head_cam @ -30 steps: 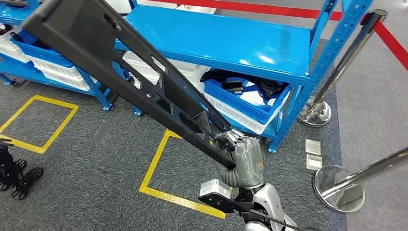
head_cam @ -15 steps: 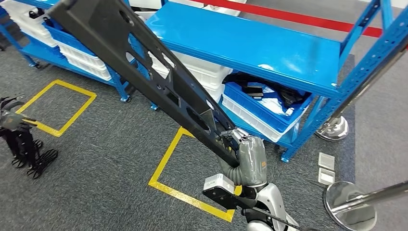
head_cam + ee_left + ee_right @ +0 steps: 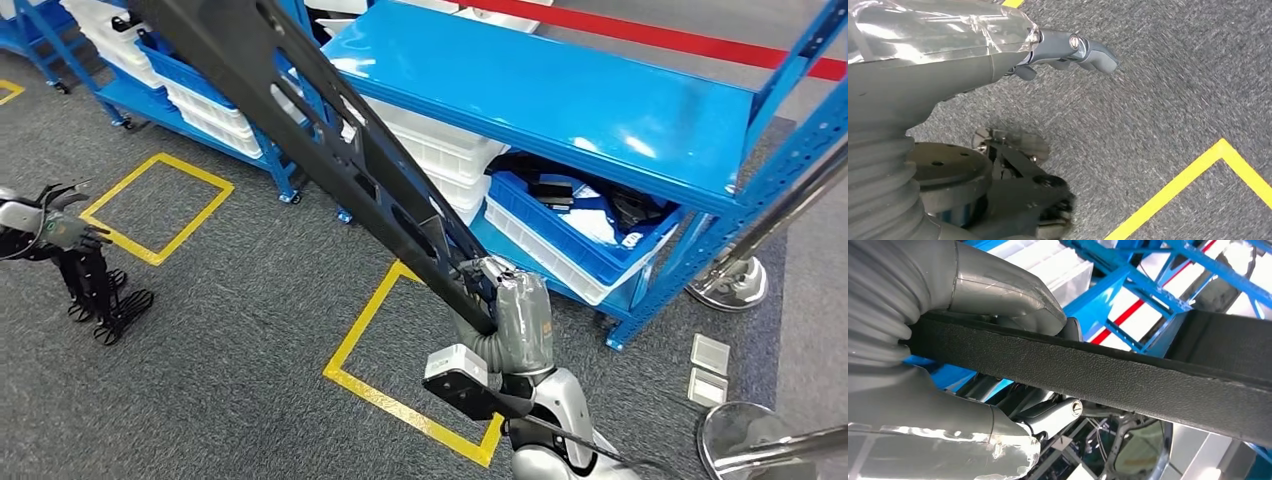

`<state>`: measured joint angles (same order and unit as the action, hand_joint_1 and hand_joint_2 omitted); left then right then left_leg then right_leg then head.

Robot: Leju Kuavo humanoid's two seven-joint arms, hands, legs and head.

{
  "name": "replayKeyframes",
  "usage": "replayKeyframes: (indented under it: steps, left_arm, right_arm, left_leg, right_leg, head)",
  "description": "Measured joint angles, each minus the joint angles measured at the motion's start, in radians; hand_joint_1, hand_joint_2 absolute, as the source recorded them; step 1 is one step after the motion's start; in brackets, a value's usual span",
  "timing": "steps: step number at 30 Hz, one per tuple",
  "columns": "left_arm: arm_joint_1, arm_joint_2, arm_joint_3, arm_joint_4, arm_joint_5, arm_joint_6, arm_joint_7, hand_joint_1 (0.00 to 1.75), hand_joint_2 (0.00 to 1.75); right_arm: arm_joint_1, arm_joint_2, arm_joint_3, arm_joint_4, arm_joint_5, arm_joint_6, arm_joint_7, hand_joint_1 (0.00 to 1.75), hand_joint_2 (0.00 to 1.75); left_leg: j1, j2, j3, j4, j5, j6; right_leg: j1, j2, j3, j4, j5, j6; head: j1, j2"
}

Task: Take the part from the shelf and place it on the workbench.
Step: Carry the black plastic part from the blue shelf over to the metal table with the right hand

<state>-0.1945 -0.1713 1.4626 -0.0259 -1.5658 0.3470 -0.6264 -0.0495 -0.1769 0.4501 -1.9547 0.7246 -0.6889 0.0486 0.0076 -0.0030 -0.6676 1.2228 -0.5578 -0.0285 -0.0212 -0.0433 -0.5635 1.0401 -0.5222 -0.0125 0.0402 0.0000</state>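
So the part [image 3: 330, 150], a long black bar with cutouts along it, is held up in the air by the right robot hand [image 3: 497, 300], gripped near its lower end, and it slants up and away across the front of the blue shelf [image 3: 560, 90]. In the right wrist view the textured black edge of the part [image 3: 1128, 380] is seen clamped between the grey thumb and the darker fingers [image 3: 1048, 415] of that right robot hand [image 3: 973, 340], so it's a firm hold, not just a touch. The left robot hand [image 3: 60, 228] is out of the head view, over the grey carpet [image 3: 220, 330], with nothing in it; in the left wrist view its thumb [image 3: 1083, 47] is stuck out over the carpet too. Yellow tape squares [image 3: 400, 390] are marked on the floor in front of the shelf. Blue bins [image 3: 560, 235] and white bins [image 3: 440, 150] are stacked on the lower level of the shelf, with dark stuff inside the blue one that can't really be made out. A chrome stanchion base [image 3: 735, 285] is seen beside the shelf's right post, and a red barrier line [image 3: 650, 35] is seen running behind it.
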Motion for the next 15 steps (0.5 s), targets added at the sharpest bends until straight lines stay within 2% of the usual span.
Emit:
replayKeyframes:
  steps: [2,3,4,6,8,10,11,12,13,14,15]
  left_arm:
    - [-0.001,0.0,0.0,0.0,-0.002,0.0,0.0,0.0,1.75]
    - [-0.002,0.0,0.0,0.0,-0.004,0.0,0.0,0.0,1.75]
    - [-0.002,0.0,0.0,0.0,-0.004,0.0,0.0,0.0,1.75]
    - [-0.001,0.0,0.0,0.0,-0.004,0.0,0.0,0.0,1.75]
    - [0.0,0.0,0.0,0.0,-0.004,0.0,-0.001,0.0,1.75]
    - [-0.002,0.0,0.0,0.0,-0.004,0.0,-0.002,0.0,1.75]
    - [-0.002,0.0,0.0,0.0,-0.004,0.0,-0.002,0.0,1.75]
    - [-0.002,0.0,0.0,0.0,-0.004,0.0,-0.002,0.0,1.75]
    - [-0.002,0.0,0.0,0.0,-0.004,0.0,-0.002,0.0,1.75]
    - [-0.002,0.0,0.0,0.0,-0.004,0.0,-0.002,0.0,1.75]
    - [-0.002,0.0,0.0,0.0,-0.003,0.0,-0.002,0.0,1.75]
  right_arm:
    - [-0.003,-0.002,0.0,0.0,0.0,0.0,0.0,1.75,1.75]
    - [-0.004,-0.003,0.0,0.0,0.0,0.0,-0.001,1.75,1.75]
    - [-0.005,-0.004,0.0,0.0,0.001,0.0,-0.002,1.75,1.75]
    - [-0.008,-0.006,0.0,0.0,0.006,0.0,-0.003,1.75,1.75]
    - [-0.012,-0.009,0.001,0.0,0.014,0.0,-0.001,1.75,1.75]
    - [-0.013,-0.013,0.001,0.0,0.019,0.0,0.004,1.75,1.75]
    - [-0.012,-0.015,0.002,0.0,0.021,0.0,0.008,1.75,1.75]
    - [-0.01,-0.018,0.002,0.0,0.022,0.0,0.011,1.75,1.75]
    - [-0.009,-0.021,0.003,0.0,0.023,0.0,0.015,1.75,1.75]
    - [-0.008,-0.023,0.003,0.0,0.024,0.0,0.018,1.75,1.75]
    - [-0.008,-0.025,0.003,0.0,0.026,0.0,0.02,1.75,1.75]
  left_leg:
    - [-0.007,0.031,0.064,-0.135,0.052,0.012]
    - [-0.012,0.043,0.081,-0.175,0.063,0.017]
    - [-0.016,0.048,0.085,-0.191,0.062,0.02]
    - [-0.016,0.032,0.084,-0.199,0.067,0.028]
    - [-0.01,0.019,0.089,-0.213,0.076,0.04]
    - [-0.007,0.007,0.091,-0.221,0.081,0.048]
    - [-0.007,0.0,0.091,-0.22,0.081,0.051]
    - [-0.007,-0.008,0.091,-0.22,0.08,0.051]
    - [-0.007,-0.017,0.091,-0.218,0.08,0.052]
    - [-0.006,-0.027,0.091,-0.216,0.079,0.051]
    - [-0.005,-0.037,0.091,-0.212,0.077,0.048]
  right_leg:
    - [0.003,-0.014,0.005,0.0,-0.004,0.005]
    - [0.004,-0.021,0.006,0.0,-0.006,0.009]
    - [0.005,-0.029,0.007,-0.001,-0.007,0.012]
    - [0.006,-0.04,0.012,-0.006,-0.009,0.021]
    - [0.005,-0.017,0.007,0.015,-0.03,0.029]
    - [0.003,0.022,-0.036,0.111,-0.086,0.033]
    - [0.003,0.031,-0.069,0.176,-0.114,0.035]
    - [0.003,0.035,-0.097,0.231,-0.13,0.037]
    - [0.003,0.037,-0.112,0.256,-0.128,0.039]
    - [0.001,0.038,-0.109,0.244,-0.106,0.04]
    - [-0.001,0.041,-0.091,0.196,-0.07,0.041]
  head:
    - [0.0,0.0]
    - [0.0,0.0]
    - [0.0,0.0]
    - [0.0,0.0]
    - [0.002,0.0]
    - [0.007,0.0]
    - [0.01,0.0]
    - [0.012,0.0]
    - [0.013,0.0]
    - [0.013,0.0]
    - [0.015,0.0]
